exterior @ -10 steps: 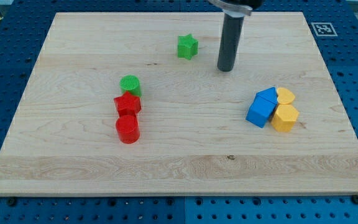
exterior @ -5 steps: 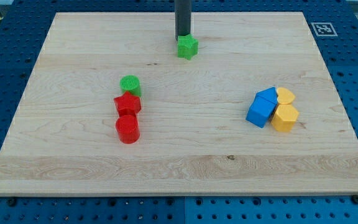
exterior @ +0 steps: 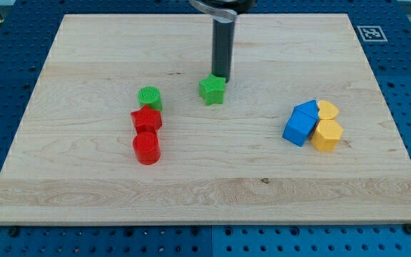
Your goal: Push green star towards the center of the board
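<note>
1. Right behind the green star (exterior: pixel 212 90), on its top-right edge, sits my tip (exterior: pixel 221 76), touching it or as good as. No jaws on this rig, just a plain rod, so it holds nothing.
2. Star's on the board (exterior: pixel 84 185), a bit above the middle.
3. Left of the star: green cylinder (exterior: pixel 149 97), red star (exterior: pixel 146 119), red cylinder (exterior: pixel 147 148), lined up in a column on the board.
4. Well off to the star's lower right: two blue blocks (exterior: pixel 302 123) bunched with a yellow heart (exterior: pixel 327 109) and yellow hexagon (exterior: pixel 327 135).

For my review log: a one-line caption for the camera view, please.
My tip sits against the green star from the view's top, near the board's middle.
</note>
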